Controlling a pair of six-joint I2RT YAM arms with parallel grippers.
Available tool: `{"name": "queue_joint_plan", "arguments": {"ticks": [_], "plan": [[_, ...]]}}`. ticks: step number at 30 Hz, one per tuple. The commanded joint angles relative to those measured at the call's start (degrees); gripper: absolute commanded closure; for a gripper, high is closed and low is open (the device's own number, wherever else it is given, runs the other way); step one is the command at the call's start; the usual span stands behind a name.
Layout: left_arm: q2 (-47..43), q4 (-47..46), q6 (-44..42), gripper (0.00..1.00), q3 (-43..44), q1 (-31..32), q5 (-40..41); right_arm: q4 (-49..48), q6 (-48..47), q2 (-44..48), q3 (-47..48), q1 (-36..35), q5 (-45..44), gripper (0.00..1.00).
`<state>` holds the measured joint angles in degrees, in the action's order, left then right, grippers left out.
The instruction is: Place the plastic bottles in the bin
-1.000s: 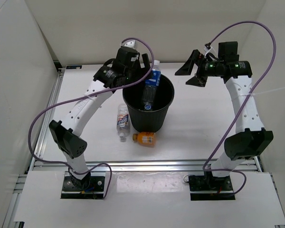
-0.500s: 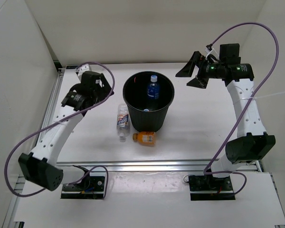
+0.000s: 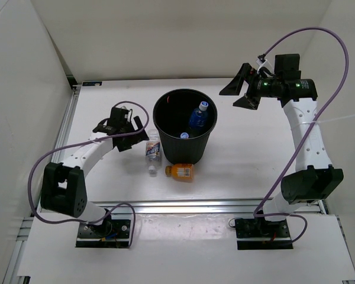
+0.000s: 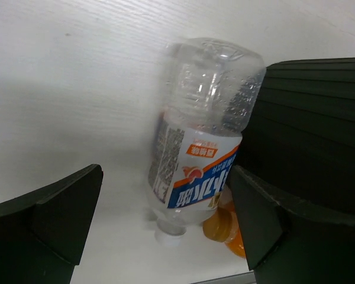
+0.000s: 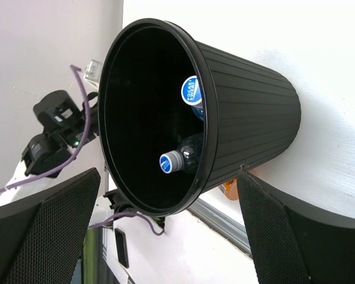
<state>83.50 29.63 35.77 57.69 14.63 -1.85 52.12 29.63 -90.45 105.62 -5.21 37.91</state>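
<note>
Plastic bottle with blue cap [image 3: 197,117] sits inside the bin [image 3: 165,139]; white-label bottle [image 3: 152,149] and orange bottle [image 3: 181,173] lie by its near side. Your left gripper [image 3: 135,134] and right gripper [image 3: 229,97] both gape, gripping nothing.

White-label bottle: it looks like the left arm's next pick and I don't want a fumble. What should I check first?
1. Left gripper open: ok.
2. White-label bottle lies between its fingers in the wrist view: ok.
3. Room for a finger between that bottle and the bin: not ok, no gap shows.
4. Orange bottle clear of the cap end: cannot tell, very close.
5. Right gripper off to the side of the bin mouth: ok.
</note>
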Motion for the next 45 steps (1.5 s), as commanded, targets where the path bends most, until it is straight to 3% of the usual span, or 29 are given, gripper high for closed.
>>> {"name": "queue_joint_plan", "arguments": {"ticks": [1, 17, 23, 28, 29, 30, 33, 37, 39, 45], "plan": [[1.83, -5.45, -0.44, 0.0, -0.12, -0.04, -5.35, -1.14, -0.54, 2.21, 1.08, 0.29, 1.29, 0.0], [17.39, -8.01, 1.23, 0.0, 5.24, 1.01, -11.51, -0.61, -0.54, 4.59, -4.37, 0.29, 2.34, 0.0], [18.44, -8.01, 4.13, 0.1, 1.38, -0.13, -12.13, -0.09, -1.06, 5.11, -4.9, 0.29, 2.34, 0.0], [17.05, -7.48, 3.61, 0.28, -2.31, -1.53, -11.52, -0.09, -1.06, 4.06, -4.9, 0.29, 2.34, 0.0], [15.3, -7.48, 3.61, 0.34, -3.54, -2.23, -11.51, -0.09, -1.06, 4.06, -4.9, 0.29, 2.34, 0.0], [14.24, -7.48, 3.61, 0.48, -3.55, -3.11, -10.21, -0.09, -1.06, 3.54, -4.9, 0.29, 2.34, 0.0], [8.01, -2.85, 4.13, 0.62, -3.12, -5.31, -4.61, -0.61, -0.54, 3.0, -4.29, 0.29, 2.87, 0.0], [1.58, 11.09, 8.87, 0.62, 8.1, -7.33, 7.6, -1.14, -0.54, 1.95, -3.68, 0.29, 2.87, 0.0], [0.17, 15.09, 9.66, 0.62, 19.17, -7.34, 10.54, -1.14, -0.01, 1.95, -3.67, 0.29, 2.87, 0.0], [1.38, 15.64, 10.99, 0.6, 43.8, -5.15, 3.7, -1.67, 0.52, 0.9, -3.67, 0.29, 3.4, 0.0]]}}
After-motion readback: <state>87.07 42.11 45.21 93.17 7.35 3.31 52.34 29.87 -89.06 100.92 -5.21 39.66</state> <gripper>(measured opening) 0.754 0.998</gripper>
